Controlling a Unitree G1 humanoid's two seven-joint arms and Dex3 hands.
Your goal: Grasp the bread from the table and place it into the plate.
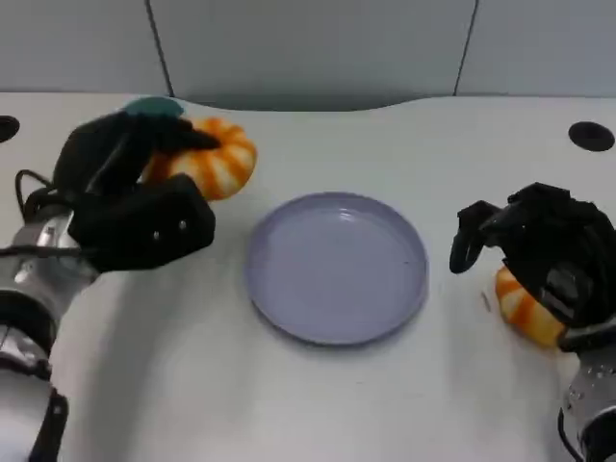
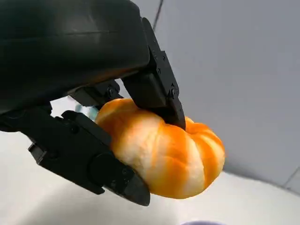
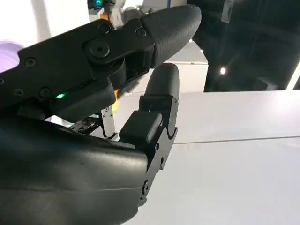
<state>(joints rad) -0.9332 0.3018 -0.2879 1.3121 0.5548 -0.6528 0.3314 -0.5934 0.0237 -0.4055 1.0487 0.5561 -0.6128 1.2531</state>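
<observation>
grips one bread in left hand, left of plate. hovers right hand over second bread; hold unclear, perhaps loose.

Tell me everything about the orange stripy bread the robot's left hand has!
The round, puffy bread roll is orange with pale cream stripes, lobed like a little pumpkin, with a smooth, slightly shiny surface. The left hand grips it: the left wrist view shows black fingers pressing on its top and another underneath. In the head view it is held above the table, just left of the empty lavender plate.
</observation>
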